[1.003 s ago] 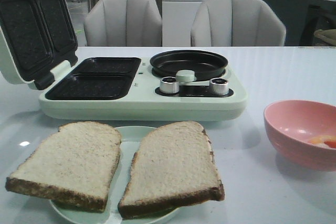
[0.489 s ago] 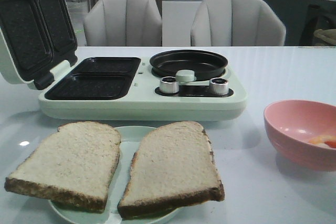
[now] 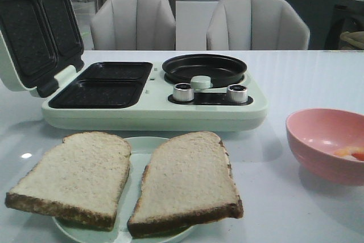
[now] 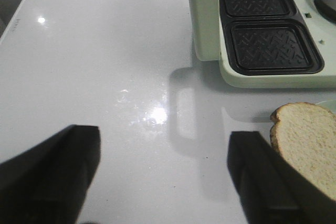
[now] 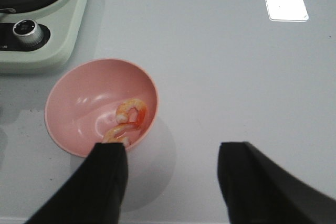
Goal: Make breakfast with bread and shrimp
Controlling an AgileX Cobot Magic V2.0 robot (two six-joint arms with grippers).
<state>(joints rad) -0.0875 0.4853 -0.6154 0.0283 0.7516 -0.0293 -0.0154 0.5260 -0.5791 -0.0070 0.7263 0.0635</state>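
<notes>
No food moved, bread [image 3: 131, 183] beside spread, empty left end effector [image 4: 163, 171], shrimp [image 5: 128, 119] near spread, empty right end effector [image 5: 170, 182]

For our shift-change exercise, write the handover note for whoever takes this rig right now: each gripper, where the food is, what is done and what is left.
Left gripper: open, empty, above bare table beside the nearer bread slice.
Right gripper: open, empty, above the table next to the pink bowl.
Bread: two slices side by side on the pale plate, in front of the breakfast maker.
Shrimp: in the pink bowl, to the maker's right.
Done: the maker's lid stands open; its grill plates and round pan are empty.
Left: all the food handling.
</notes>
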